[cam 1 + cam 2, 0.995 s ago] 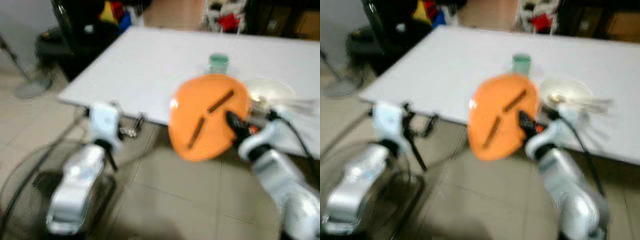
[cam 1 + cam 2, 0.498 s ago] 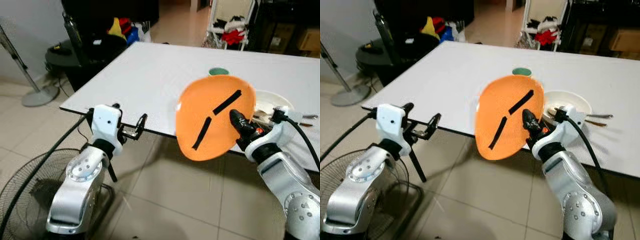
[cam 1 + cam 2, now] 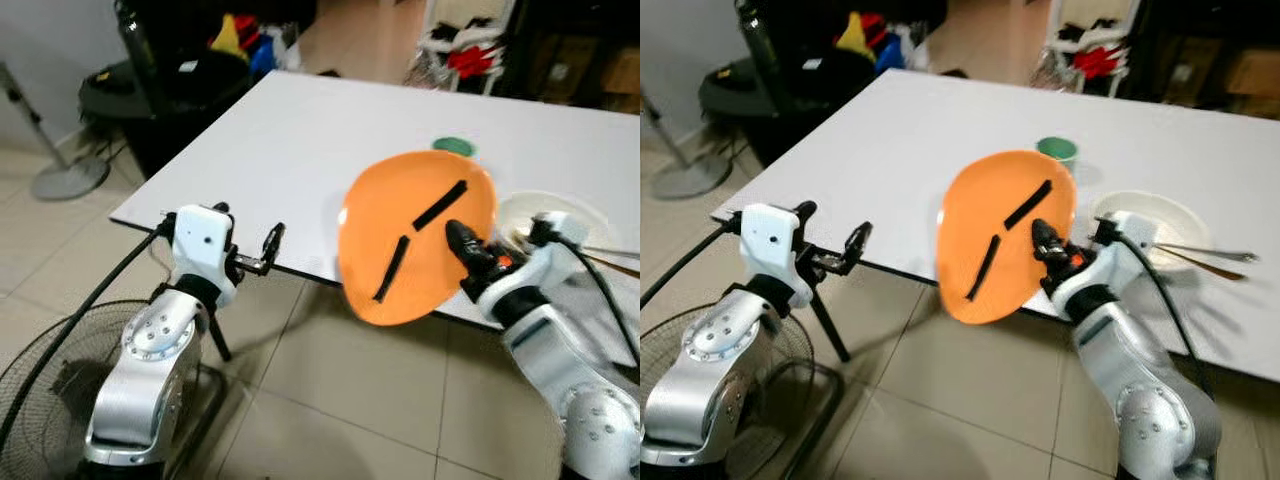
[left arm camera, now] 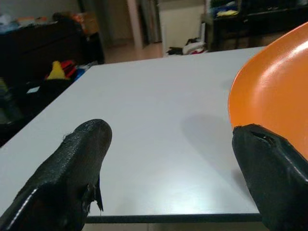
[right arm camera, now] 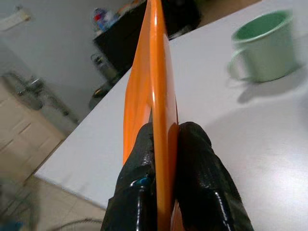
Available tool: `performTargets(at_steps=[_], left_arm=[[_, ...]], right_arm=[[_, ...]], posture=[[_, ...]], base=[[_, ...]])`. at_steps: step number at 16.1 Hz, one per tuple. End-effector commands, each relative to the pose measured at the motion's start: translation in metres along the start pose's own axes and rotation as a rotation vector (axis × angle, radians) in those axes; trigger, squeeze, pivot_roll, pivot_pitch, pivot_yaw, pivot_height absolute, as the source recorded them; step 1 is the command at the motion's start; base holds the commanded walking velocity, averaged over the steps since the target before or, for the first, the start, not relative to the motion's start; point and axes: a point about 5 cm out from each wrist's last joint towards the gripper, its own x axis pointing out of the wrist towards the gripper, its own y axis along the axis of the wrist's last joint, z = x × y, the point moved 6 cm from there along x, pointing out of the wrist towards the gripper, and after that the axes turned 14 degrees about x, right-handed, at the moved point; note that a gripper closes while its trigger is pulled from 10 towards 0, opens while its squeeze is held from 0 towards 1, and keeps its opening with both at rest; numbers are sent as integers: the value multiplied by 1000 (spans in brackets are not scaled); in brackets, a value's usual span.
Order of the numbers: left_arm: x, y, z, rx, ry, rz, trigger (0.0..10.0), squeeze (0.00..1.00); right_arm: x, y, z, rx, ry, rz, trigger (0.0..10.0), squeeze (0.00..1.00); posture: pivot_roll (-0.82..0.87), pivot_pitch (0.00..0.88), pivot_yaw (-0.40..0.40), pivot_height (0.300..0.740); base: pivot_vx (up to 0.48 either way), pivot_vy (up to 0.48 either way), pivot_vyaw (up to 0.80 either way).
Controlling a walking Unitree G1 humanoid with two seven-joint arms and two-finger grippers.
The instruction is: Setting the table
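While the round orange plastic plate with two black stripes was held tilted steeply on edge over the near edge of the white rectangular table, its face was turned toward the head camera. The right gripper was clamped on the plate's rim on the robot's right, one black finger lying across the face. The plate's long axis ran from upper right to lower left, and its lower part hung out past the table edge over the tiled floor. Judged from this, laying the plate flat would call for rotating the wrist and carrying it inward over the tabletop. The right arm was the nearer and already had the plate. The left gripper hovered just off the table edge, fingers spread apart and empty.

Right wrist view showed the rim pinched between both pads, and the pale green mug standing beyond. Head views placed a white bowl beside the plate.
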Motion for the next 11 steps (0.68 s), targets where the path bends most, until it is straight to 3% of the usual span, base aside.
performTargets(at_steps=[1, 11], left_arm=[[0, 0, 1, -12, -3, -3, 10000, 0], [-10, -10, -3, -3, 19, -35, 10000, 0]], right_arm=[[-4, 9, -6, -19, 28, 35, 10000, 0], [-8, 6, -3, -66, 24, 21, 10000, 0]], posture=[[54, 0, 66, 740], [69, 0, 31, 740]], base=[[315, 0, 0], [315, 0, 0]])
